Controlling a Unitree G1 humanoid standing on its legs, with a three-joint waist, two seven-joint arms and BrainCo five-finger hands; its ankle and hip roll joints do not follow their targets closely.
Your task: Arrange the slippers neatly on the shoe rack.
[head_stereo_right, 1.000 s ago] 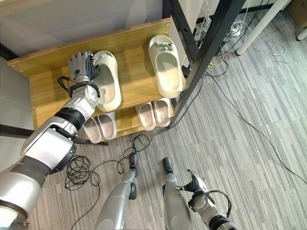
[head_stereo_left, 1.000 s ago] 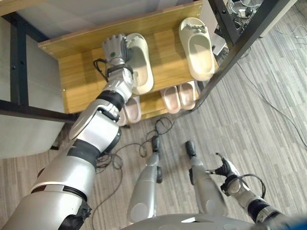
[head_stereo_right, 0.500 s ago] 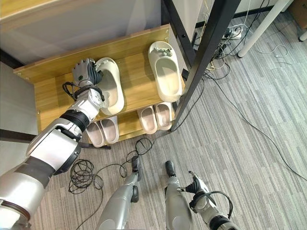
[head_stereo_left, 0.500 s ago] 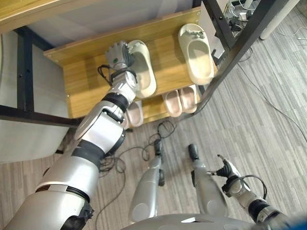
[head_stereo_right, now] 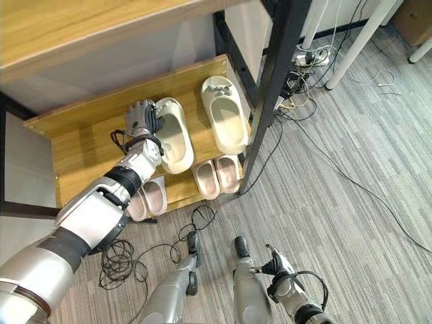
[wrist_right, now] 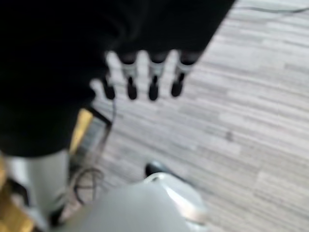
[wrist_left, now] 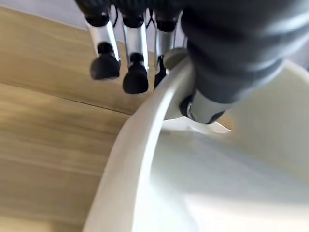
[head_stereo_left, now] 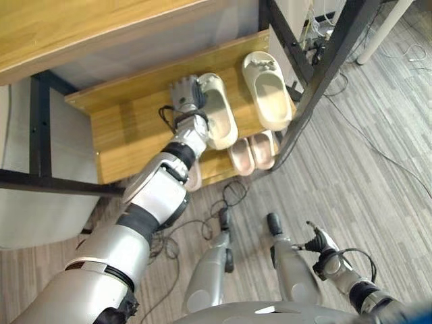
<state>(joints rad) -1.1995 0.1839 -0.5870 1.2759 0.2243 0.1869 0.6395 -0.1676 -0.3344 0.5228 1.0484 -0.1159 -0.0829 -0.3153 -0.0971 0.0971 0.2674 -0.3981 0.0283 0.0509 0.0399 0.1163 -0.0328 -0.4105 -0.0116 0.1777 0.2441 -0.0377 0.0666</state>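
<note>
- my left hand (head_stereo_right: pixel 140 116) reaches out to the upper shelf (head_stereo_right: pixel 81 142) of the wooden shoe rack and pinches the side wall of a cream slipper (head_stereo_right: pixel 177 138); in the left wrist view my thumb (wrist_left: pixel 207 104) sits inside the slipper's rim while my fingers (wrist_left: pixel 136 77) curl down outside it, over the shelf wood.
- that cream slipper (wrist_left: pixel 193 183) lies flat on the upper shelf, near the shelf's middle, its length running from the back of the rack toward the front edge.
- a second cream slipper (head_stereo_right: pixel 225 118) lies on the same shelf to the right of the first, apart from it, close to the black metal post (head_stereo_right: pixel 273 74) at the rack's right end; its toe end at the back carries small decorations.
- on the lower shelf, a pair of pinkish slippers (head_stereo_right: pixel 217 177) sits side by side below the second cream slipper, and another pinkish pair (head_stereo_right: pixel 148 198) shows partly beneath my left arm.
- my right hand (head_stereo_left: pixel 316 241) hangs low over the grey striped floor (head_stereo_right: pixel 351 202), well apart from the rack, holding nothing; in the right wrist view its fingers (wrist_right: pixel 153 77) hang straight and relaxed.
</note>
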